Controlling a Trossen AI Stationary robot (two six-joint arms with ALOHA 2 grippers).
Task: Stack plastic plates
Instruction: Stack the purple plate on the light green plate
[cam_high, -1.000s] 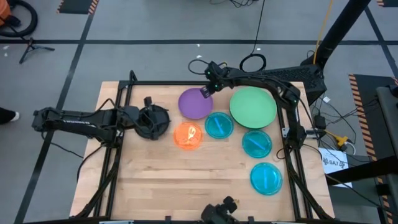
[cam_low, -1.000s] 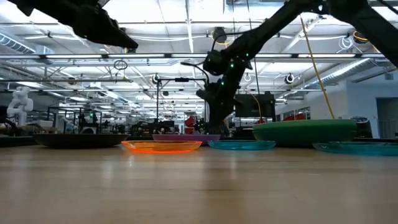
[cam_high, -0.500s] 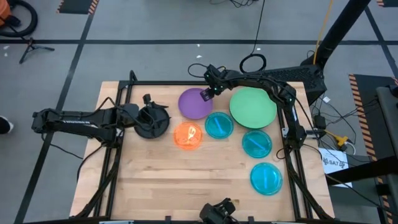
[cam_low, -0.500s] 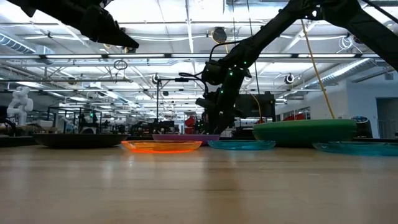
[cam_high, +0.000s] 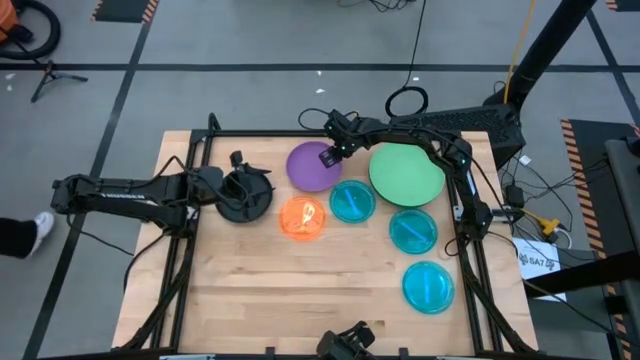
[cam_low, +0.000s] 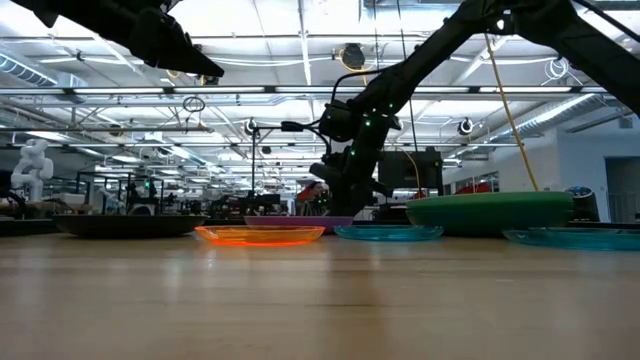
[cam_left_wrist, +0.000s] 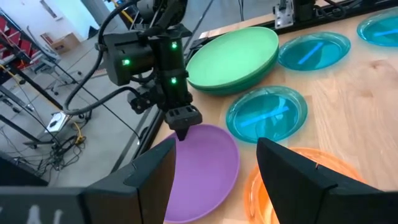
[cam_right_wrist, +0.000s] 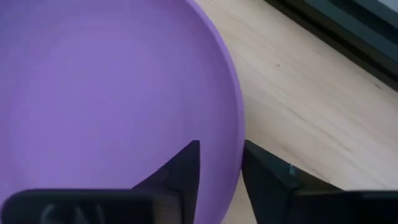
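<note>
The purple plate (cam_high: 308, 168) lies flat on the table, between the black plate (cam_high: 262, 207) and the green stack (cam_high: 407, 172), mint green on top of dark green. The orange plate (cam_high: 302, 218) and three cyan plates (cam_high: 352, 201) (cam_high: 413, 231) (cam_high: 429, 287) lie nearer. My right gripper (cam_high: 328, 157) is down at the purple plate's far right rim, with a narrow gap between its fingers. My left gripper (cam_high: 250, 192) hovers open above the black plate, high over the table in the low view (cam_low: 195, 62). My right gripper (cam_right_wrist: 221, 155) comes from above, pointing down. It straddles the purple plate's far right rim (cam_right_wrist: 238, 134), one finger (cam_right_wrist: 186, 171) inside the plate and the other (cam_right_wrist: 267, 180) outside. Whether the fingers touch the rim, I cannot tell. The plate rests flat on the table.
A black frame (cam_high: 300, 133) runs along the far and side edges of the table. Bare wood (cam_high: 270, 290) lies toward the near edge. The green stack stands close to the right of the right gripper. A person's shoe (cam_high: 45, 222) shows on the floor at the left.
My right gripper has moved down at the purple plate's far right rim. The plates have stayed where they were.
</note>
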